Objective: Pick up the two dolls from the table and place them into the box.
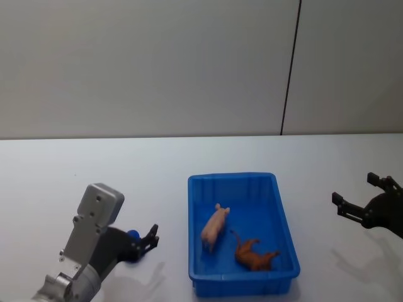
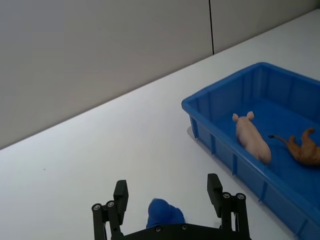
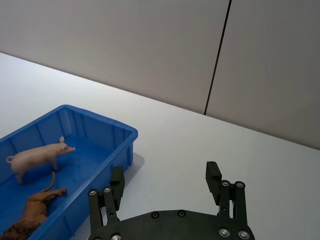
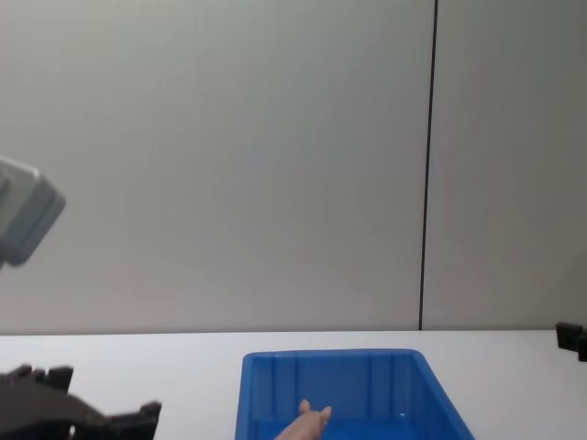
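Pink doll (image 1: 215,228) and brown doll (image 1: 255,255) sit inside the box (image 1: 232,177), lower centre of the head view; seemingly light, rigid, slick, best pinched across the torso; my left jaws, lower left, and right jaws, right edge, gape wide, empty.

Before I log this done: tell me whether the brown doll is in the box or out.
In. The brown doll lies inside the box, on its floor, close beside the pink doll.
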You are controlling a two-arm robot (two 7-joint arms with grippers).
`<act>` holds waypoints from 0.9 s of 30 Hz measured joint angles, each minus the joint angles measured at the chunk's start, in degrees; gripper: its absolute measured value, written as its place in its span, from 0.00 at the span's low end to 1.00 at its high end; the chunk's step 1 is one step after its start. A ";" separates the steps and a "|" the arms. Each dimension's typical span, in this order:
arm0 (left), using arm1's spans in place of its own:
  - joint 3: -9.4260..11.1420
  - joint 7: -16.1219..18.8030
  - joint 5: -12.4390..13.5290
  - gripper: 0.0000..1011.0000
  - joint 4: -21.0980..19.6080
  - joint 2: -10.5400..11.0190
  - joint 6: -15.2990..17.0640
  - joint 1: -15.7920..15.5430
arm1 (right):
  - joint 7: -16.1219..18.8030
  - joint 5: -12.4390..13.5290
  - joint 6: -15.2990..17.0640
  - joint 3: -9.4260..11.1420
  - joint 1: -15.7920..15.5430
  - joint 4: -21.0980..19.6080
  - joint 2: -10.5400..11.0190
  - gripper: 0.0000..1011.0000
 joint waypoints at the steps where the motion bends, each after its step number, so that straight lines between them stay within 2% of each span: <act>1: -0.01 -0.14 -0.14 0.99 0.24 -0.01 -0.03 0.03 | 0.00 0.01 0.00 0.00 0.00 0.00 0.00 0.99; 13: -0.10 -3.35 -2.00 0.99 5.55 -1.28 -1.89 -0.25 | 0.00 0.08 -0.01 0.04 -0.05 0.00 0.06 0.99; 27: -0.58 -7.88 -2.80 0.99 13.05 -3.53 -4.71 -2.86 | 0.00 0.10 0.00 0.04 -0.06 0.00 0.08 0.99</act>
